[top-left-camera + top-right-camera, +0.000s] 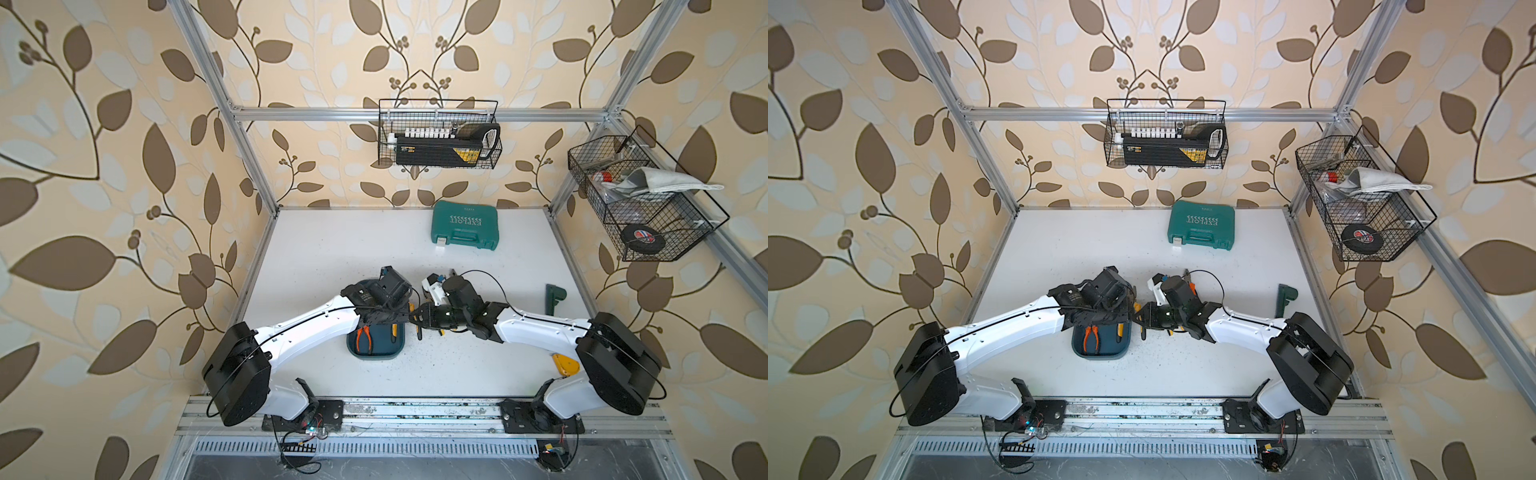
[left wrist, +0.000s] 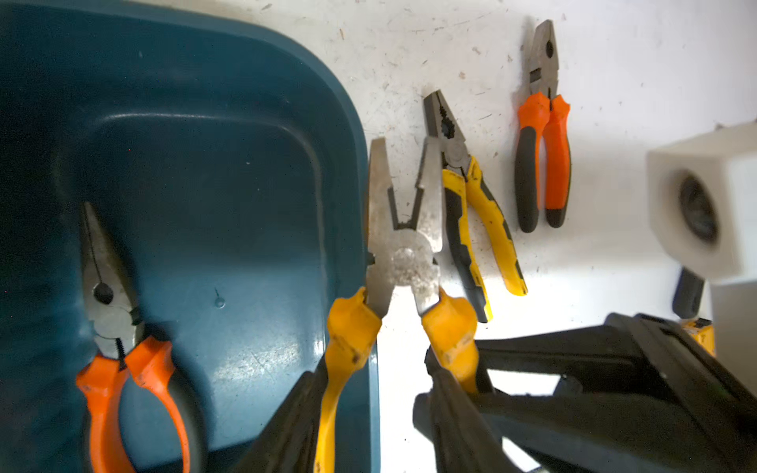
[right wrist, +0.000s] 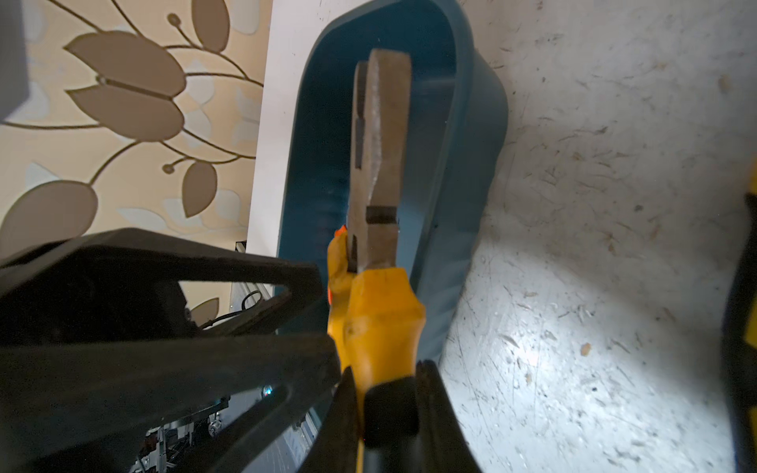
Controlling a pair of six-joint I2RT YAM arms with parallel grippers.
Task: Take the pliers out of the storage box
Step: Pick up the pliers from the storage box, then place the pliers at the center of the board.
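While right tool (image 3: 389, 393) grips them, pliers (image 2: 403, 254) hover — over storage box (image 2: 348, 131) rim.

An aluminium frame (image 1: 415, 113), wallpaper (image 1: 104, 166), tool baskets (image 1: 438, 133) and a tool case (image 1: 464, 226) beyond the right gripper (image 1: 416, 321) mark a mock-workshop robot cell.

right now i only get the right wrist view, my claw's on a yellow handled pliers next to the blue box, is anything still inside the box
Observer: Yes, one pair. Long-nosed pliers with orange-and-black handles lie on the floor of the storage box.
Operator: ok and how many are out on the table
Observer: At least three tools lie on the table beside the box, among them two not touching each other: yellow-and-black pliers and orange-and-black pliers.
Operator: the one i'm holding, i only see it edge on, open or shut
Observer: Open. The yellow-orange pliers have their jaws spread in a V.
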